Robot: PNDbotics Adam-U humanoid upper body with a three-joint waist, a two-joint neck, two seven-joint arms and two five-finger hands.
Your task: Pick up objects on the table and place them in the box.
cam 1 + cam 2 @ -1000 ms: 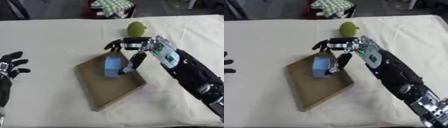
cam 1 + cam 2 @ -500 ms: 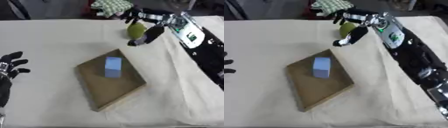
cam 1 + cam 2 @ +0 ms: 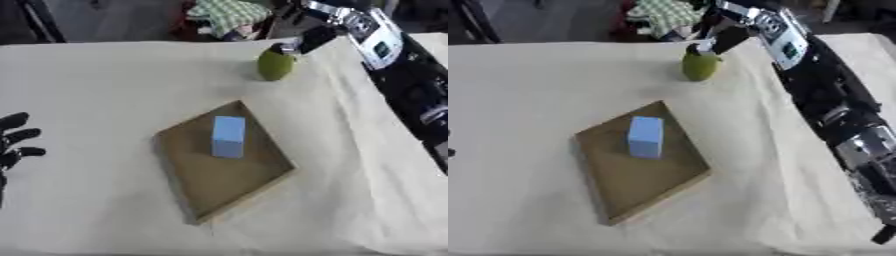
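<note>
1. A shallow brown box (image 3: 262, 187) lies askew on the cream tablecloth (image 3: 105, 90), one corner pointing to the far edge; its low rim is clear on all sides.
2. A light blue block (image 3: 228, 136) stands inside the box, in its far half, apart from the walls; nothing covers it.
3. A green pear-like fruit (image 3: 274, 65) lies on its side on the cloth, beyond the box's far corner and well apart from it; it lies outside the box.
4. The right hand (image 3: 730, 34) reaches in from the upper right corner, above and just behind the fruit; one dark finger points down to the fruit's top, but I cannot tell whether it touches, nor whether the fingers are spread or curled, since the hand is blurred and partly cut by the top edge.
5. The right arm (image 3: 833, 110), black with a white-and-green panel near the wrist, runs down the right side over the cloth.
6. The left hand (image 3: 16, 140) rests at the left edge, fingers straight and spread, holding nothing; well apart from the box.
7. Beyond the table's far edge lies a green checked cloth (image 3: 229, 14), over something dark; it touches nothing on the table.
</note>
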